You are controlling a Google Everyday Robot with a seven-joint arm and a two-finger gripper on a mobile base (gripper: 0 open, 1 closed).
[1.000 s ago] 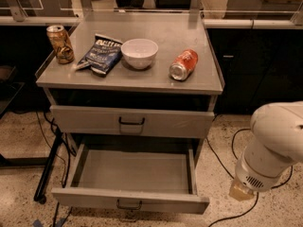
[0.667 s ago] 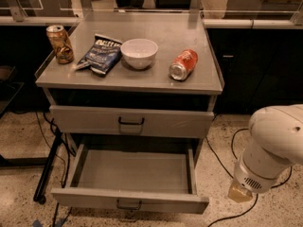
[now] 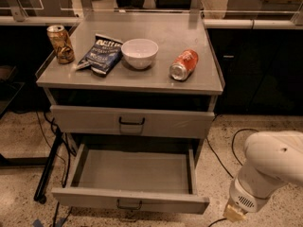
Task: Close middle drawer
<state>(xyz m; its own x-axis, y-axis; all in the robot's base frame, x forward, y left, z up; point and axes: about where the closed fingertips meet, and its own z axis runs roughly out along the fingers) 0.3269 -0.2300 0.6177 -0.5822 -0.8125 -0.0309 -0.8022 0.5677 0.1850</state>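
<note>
The middle drawer (image 3: 132, 174) of the grey metal cabinet stands pulled far out and is empty inside. Its flat front (image 3: 85, 198) faces me, with a small dark wire handle (image 3: 129, 205) at centre. The taller top drawer (image 3: 94, 119) above it is shut. The lowest drawer is hidden under the open one. A white rounded part of my arm (image 3: 272, 171) shows, at the lower right, to the right of the drawer's front corner. My gripper is in view near the frame's bottom edge.
On the cabinet top (image 3: 156, 82) stand a gold can (image 3: 60, 43), a blue chip bag (image 3: 102, 55), a white bowl (image 3: 139, 52) and a lying orange can (image 3: 184, 65). Black cables (image 3: 227, 150) run over the speckled floor. A dark stand leg (image 3: 49, 169) is at the left.
The white arm has dropped lower in the view at the lower right. The drawer and the things on top have not moved.
</note>
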